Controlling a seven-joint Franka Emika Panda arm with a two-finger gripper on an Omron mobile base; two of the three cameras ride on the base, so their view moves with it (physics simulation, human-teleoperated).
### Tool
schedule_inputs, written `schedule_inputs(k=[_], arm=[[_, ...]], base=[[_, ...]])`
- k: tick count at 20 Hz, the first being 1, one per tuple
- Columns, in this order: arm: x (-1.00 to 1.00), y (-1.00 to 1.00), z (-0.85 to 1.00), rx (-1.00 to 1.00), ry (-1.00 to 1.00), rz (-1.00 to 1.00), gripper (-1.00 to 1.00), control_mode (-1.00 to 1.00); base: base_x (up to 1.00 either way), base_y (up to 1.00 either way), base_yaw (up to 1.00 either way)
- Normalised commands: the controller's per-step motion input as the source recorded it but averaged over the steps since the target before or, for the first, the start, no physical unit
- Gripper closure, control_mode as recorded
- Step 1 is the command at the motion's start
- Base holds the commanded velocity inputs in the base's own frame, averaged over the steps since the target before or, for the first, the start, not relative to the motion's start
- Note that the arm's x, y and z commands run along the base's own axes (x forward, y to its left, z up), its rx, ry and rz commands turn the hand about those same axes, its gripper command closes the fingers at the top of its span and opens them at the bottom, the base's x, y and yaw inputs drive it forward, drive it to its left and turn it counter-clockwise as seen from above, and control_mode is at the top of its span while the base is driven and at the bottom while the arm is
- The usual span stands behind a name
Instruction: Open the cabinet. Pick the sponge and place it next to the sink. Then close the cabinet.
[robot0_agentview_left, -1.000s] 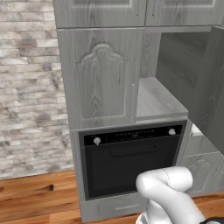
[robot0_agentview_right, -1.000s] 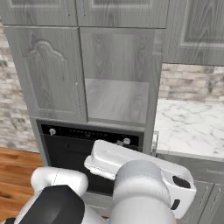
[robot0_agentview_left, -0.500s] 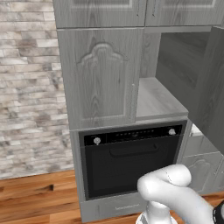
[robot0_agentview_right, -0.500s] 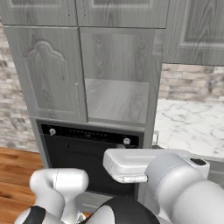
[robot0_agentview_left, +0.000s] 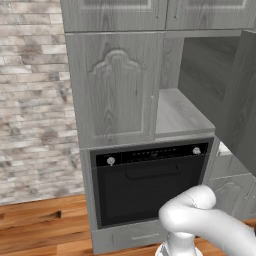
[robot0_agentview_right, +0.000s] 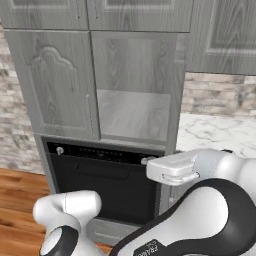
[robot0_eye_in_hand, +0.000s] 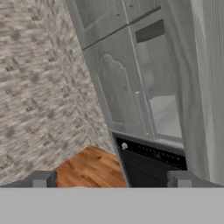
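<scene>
Nearest the camera in the hand view, the gripper (robot0_eye_in_hand: 111, 179) is standing with its jaws spread wide and nothing between them. It is sitting above the black oven, at about the level of the open bay, and looking across and down at the cabinet (robot0_agentview_left: 117, 90).

Beyond the oven, the cabinet is showing its left door shut, the slim handle (robot0_agentview_right: 89, 114) running upright along the door's inner edge. Its right door (robot0_agentview_left: 245, 105) is swinging out toward the robot, leaving the right bay open, with a bare grey shelf (robot0_agentview_right: 132, 115) inside. I cannot make out the sponge on the part of the shelf in sight; if it is in the cabinet, it is probably behind the shut left door or deep at the back.

So the coming reach is likely pointing forward from the jaws. The open right door is crowding that side, while the left, toward the brick wall (robot0_agentview_left: 30, 100), is giving freer room. To the right, the marble table (robot0_agentview_right: 220, 135) is lying beyond the cabinet.
</scene>
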Motion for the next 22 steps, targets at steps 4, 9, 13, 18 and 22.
schedule_inputs(k=[4,9,13,18,22], arm=[[0.3,-0.22,-0.58,0.0,0.0,0.19,-1.0,-1.0],[0.3,-0.13,-0.39,0.0,0.0,0.13,-1.0,-1.0],[0.5,0.0,-0.23,0.0,0.0,0.06,-1.0,-1.0],[0.48,-0.26,-0.37,0.0,0.0,0.0,-1.0,-1.0],[0.29,-0.39,-0.43,0.01,0.0,0.0,-1.0,-1.0]], base=[[0.0,0.0,0.0],[0.0,0.0,0.0],[0.0,0.0,0.0],[0.0,0.0,0.0],[0.0,0.0,0.0]])
